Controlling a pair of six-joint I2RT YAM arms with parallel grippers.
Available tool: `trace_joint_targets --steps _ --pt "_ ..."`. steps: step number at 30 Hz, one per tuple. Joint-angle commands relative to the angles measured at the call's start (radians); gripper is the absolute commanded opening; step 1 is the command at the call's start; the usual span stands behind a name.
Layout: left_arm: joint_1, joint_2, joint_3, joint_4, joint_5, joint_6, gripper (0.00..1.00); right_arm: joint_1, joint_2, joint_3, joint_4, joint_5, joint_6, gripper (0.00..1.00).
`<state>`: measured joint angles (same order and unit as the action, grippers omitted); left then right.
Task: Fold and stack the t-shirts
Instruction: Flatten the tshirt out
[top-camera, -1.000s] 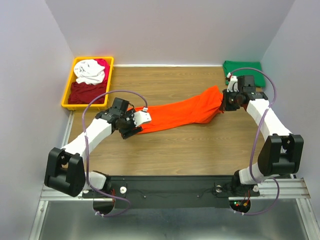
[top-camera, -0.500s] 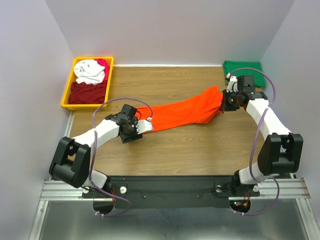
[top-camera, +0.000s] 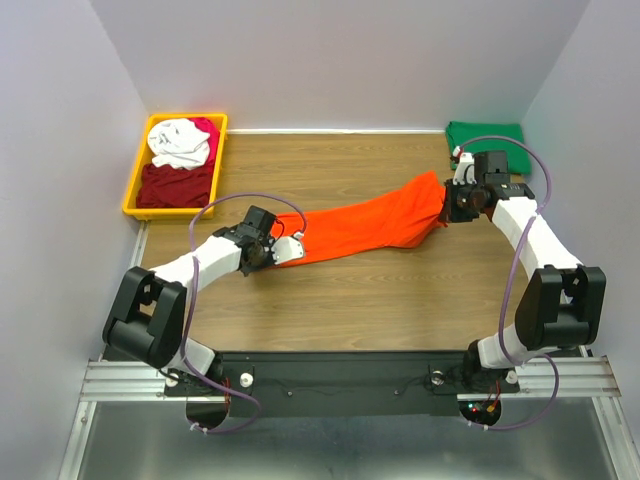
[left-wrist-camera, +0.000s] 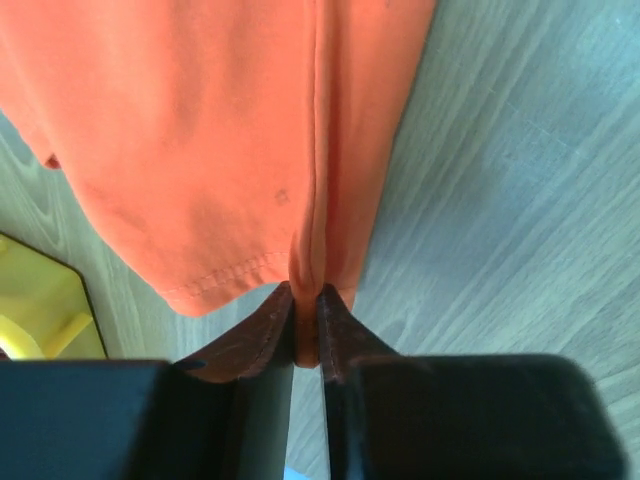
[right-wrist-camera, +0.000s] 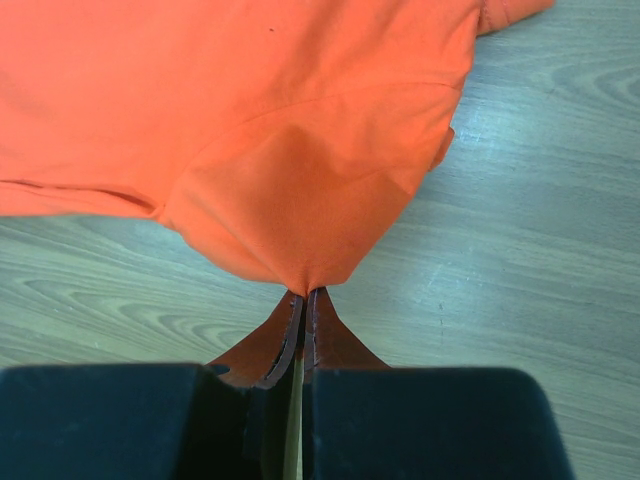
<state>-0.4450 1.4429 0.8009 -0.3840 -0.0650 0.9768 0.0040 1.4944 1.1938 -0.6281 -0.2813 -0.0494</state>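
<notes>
- The left gripper (left-wrist-camera: 307, 305) pinches a hem fold of the bright orange soft cloth t-shirt (top-camera: 365, 228).
- The right gripper (right-wrist-camera: 303, 303) pinches the shirt's opposite end; the cloth stretches between both grippers over the wooden counter (top-camera: 380, 300).
- A dark green cloth t-shirt (top-camera: 485, 135) lies just beyond the right gripper.

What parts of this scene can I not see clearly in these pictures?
- Top view: the right arm's cable and wrist cover part of the dark green t-shirt; its fold is unclear.
- Top view: the shirts in the yellow bin overlap; their number is unclear.
- Top view: the arms hide where the cloth is gripped; only the wrist views show the left pincer and right pincer shut on the orange t-shirt.
</notes>
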Motion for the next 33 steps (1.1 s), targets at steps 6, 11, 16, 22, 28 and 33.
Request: trace_joint_targets --steps 6,11,16,22,28,33 --pt "0.067 0.002 0.153 -0.038 0.048 -0.004 0.0 0.001 -0.014 0.039 0.018 0.042 -0.013 0.01" --pt "0.149 -0.024 0.355 -0.082 0.155 -0.108 0.0 -0.041 -0.031 0.192 0.018 0.018 0.008 0.01" --pt "0.244 -0.033 0.633 -0.07 0.218 -0.263 0.0 -0.091 -0.026 0.385 0.024 0.036 0.029 0.01" --pt "0.296 -0.048 0.842 0.033 0.183 -0.417 0.0 -0.142 0.016 0.631 0.042 0.07 0.048 0.01" --pt "0.299 -0.061 0.929 0.137 0.108 -0.452 0.0 -0.144 0.046 0.825 0.068 0.126 0.048 0.01" --pt "0.299 -0.088 0.955 0.171 0.093 -0.463 0.0 -0.144 0.021 0.892 0.106 0.203 0.046 0.01"
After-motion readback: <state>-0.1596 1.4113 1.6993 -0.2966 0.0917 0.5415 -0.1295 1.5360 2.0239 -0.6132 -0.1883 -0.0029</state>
